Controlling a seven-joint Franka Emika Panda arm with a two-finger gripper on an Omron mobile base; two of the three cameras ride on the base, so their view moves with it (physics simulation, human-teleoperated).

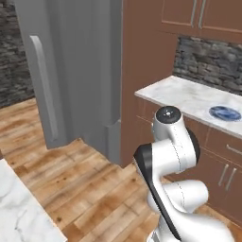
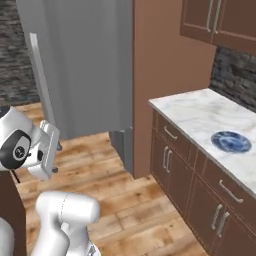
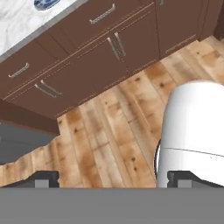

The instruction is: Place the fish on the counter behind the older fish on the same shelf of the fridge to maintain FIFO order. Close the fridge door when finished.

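The fridge door [image 1: 71, 71] [image 2: 85, 65] is swung out, with its long light grey bar handle [image 1: 45, 90] facing me. It hides the fridge's inside, so the shelf and the pale older fish are hidden. To the right runs the white marble counter [image 1: 189, 94] [image 2: 200, 112] [image 3: 17, 22] over brown cabinets. I cannot make out the dark brown fish on it. In the hand view my gripper [image 3: 116, 179] is open, its fingertips [image 3: 41, 177] far apart above the wooden floor, holding nothing.
A blue patterned plate [image 1: 225, 113] [image 2: 230, 141] [image 3: 46, 3] lies on the counter. A brown wood panel [image 1: 142, 71] stands between fridge and counter. Another marble slab corner [image 1: 19, 208] juts in at lower left. Wooden floor [image 2: 110, 175] lies open before the fridge.
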